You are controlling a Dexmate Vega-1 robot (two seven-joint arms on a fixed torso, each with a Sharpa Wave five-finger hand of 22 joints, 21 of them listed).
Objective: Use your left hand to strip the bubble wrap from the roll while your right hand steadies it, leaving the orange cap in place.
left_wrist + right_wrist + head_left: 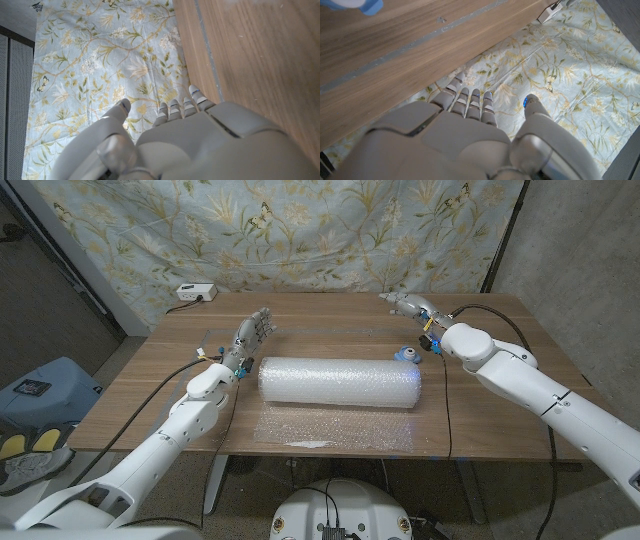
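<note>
A fat roll of bubble wrap [340, 382] lies on its side across the middle of the wooden table [520, 370]. A loose sheet of wrap [335, 428] spreads from it toward the front edge. At the roll's right end sits a small cap [405, 354] that looks blue, not orange; it also shows in the right wrist view [357, 5]. My left hand [250, 338] [200, 145] stands beside the roll's left end, fingers up and apart, holding nothing. My right hand [408, 305] [470, 140] hovers behind the roll's right end, fingers extended, apart from the roll and empty.
A small white box [192, 292] with a cable sits at the table's back left corner. A floral cloth [330, 230] hangs behind the table. A black cable [490, 315] runs along my right arm. A blue bin [40, 390] stands on the floor to the left.
</note>
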